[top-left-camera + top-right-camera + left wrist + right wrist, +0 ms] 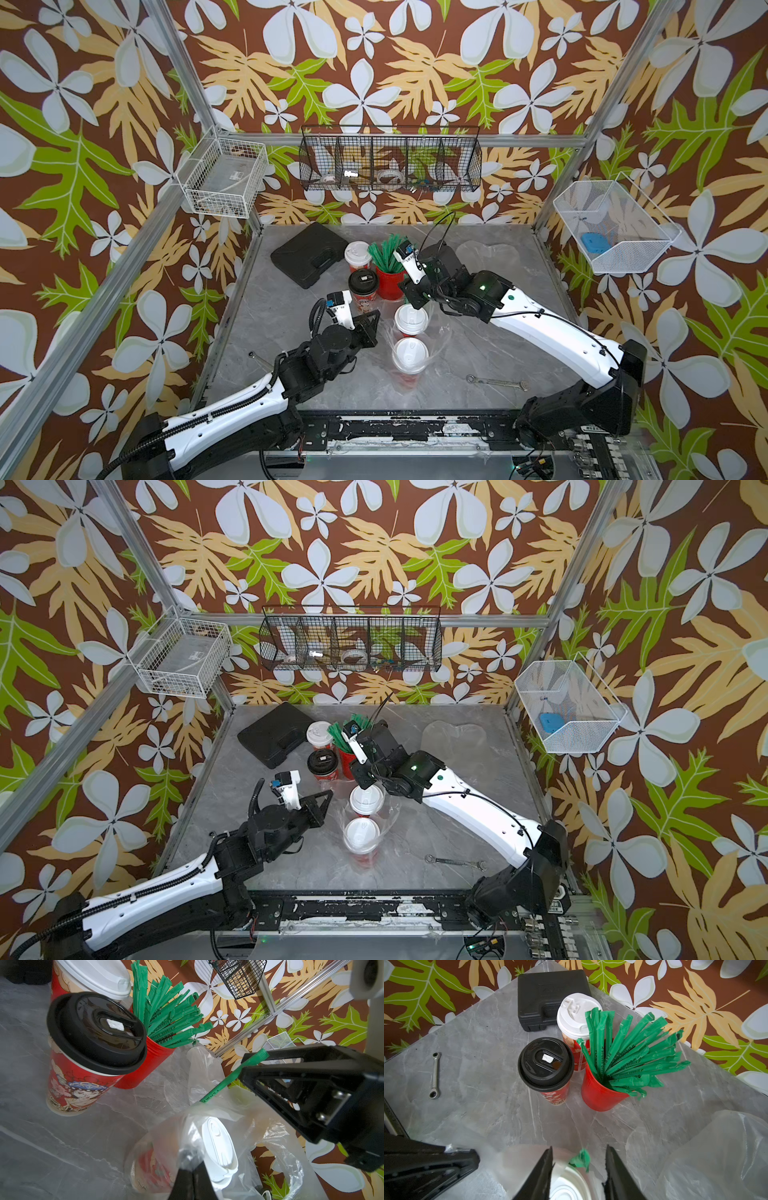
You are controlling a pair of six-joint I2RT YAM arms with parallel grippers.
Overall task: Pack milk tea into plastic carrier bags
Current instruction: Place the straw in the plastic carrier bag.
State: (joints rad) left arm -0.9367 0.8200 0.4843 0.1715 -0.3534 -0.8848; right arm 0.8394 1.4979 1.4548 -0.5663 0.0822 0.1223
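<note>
Left claw (192,1169) tight on clear bag (207,1076) around two white-lidded cups (410,354)

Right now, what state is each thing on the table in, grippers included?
Front bagged cup: upright, lidded.
Rear bagged cup: upright, lidded.
Clear bag: open-mouthed around both, one straw poking out.
Black-lid cup: upright, unbagged.
Loose white-lid cup: upright, unbagged.
Spare bag: flat, empty.
Left gripper: shut on the clear bag.
Right gripper: open, over the bag.
Straw pot: upright, full.
Black case: closed.
Wrench: lying flat.
</note>
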